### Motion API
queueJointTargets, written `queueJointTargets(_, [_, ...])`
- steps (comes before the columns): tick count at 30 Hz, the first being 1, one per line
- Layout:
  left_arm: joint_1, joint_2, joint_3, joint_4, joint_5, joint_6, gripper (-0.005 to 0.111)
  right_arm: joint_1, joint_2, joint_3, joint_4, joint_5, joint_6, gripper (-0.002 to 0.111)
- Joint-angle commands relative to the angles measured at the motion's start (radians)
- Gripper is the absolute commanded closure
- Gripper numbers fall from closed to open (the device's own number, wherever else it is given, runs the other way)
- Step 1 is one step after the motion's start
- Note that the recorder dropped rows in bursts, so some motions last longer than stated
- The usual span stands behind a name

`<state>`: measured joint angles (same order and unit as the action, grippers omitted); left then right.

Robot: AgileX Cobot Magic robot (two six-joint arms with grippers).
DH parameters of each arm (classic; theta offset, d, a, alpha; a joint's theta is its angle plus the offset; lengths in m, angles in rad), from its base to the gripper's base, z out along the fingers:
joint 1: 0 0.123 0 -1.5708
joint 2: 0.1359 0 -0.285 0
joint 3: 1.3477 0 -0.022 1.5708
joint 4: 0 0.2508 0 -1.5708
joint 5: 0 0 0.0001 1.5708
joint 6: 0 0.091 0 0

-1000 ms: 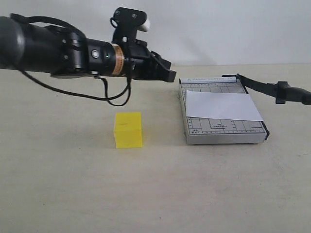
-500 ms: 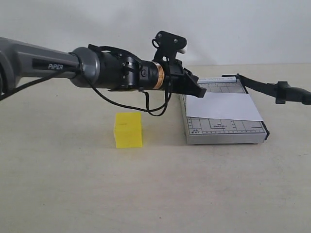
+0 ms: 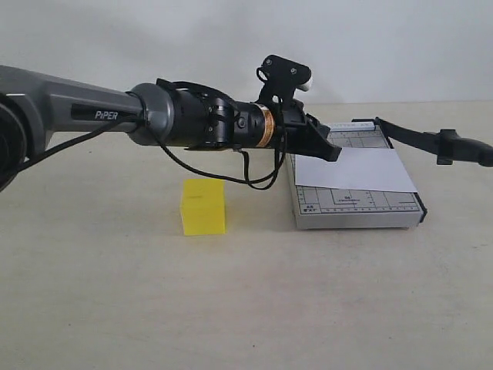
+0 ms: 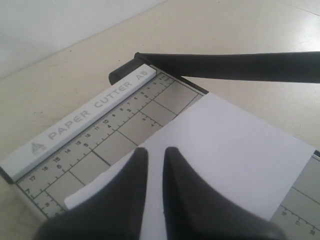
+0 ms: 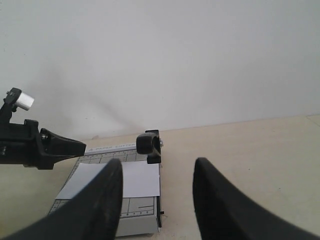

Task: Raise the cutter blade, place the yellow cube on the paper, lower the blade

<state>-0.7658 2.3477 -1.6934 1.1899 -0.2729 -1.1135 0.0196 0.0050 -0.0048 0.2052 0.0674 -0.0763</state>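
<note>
The yellow cube [image 3: 203, 206] sits on the table, left of the grey cutter board [image 3: 356, 213]. The white paper [image 3: 354, 169] lies on that board. The cutter blade [image 3: 420, 137] stands raised off the board's right edge, its handle [image 3: 464, 147] out to the right. My left gripper [image 3: 330, 151] hovers over the paper's left edge, empty, its fingers [image 4: 172, 170] almost touching above the paper [image 4: 235, 145], with the blade [image 4: 240, 66] beyond. My right gripper [image 5: 157, 165] is open and empty, facing the blade handle [image 5: 148, 142] from a distance.
A white ruler bar [image 4: 85, 122] marked PAPER CUTTER A5 runs along the board's far end. The left arm's body [image 3: 192, 123] stretches above the cube. The left gripper [image 5: 55, 146] shows at the edge of the right wrist view. A plain wall stands behind.
The left arm has swung right, from above the cube to over the board's left side and the paper. Cube, paper and raised blade have not moved.
</note>
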Motion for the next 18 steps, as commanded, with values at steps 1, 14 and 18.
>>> queueJointTargets(1, [-0.007,0.017,-0.005,0.003,-0.011,-0.007,0.094,0.000,-0.005,0.005,-0.003,-0.003,-0.001,0.065])
queueJointTargets(14, [-0.046,0.051,-0.005,0.003,0.042,0.007,0.094,0.000,-0.005,0.005,-0.003,-0.003,-0.001,0.065])
queueJointTargets(18, [-0.046,0.051,-0.005,0.003,0.059,0.007,0.094,0.000,-0.005,0.005,-0.003,-0.003,-0.001,0.065])
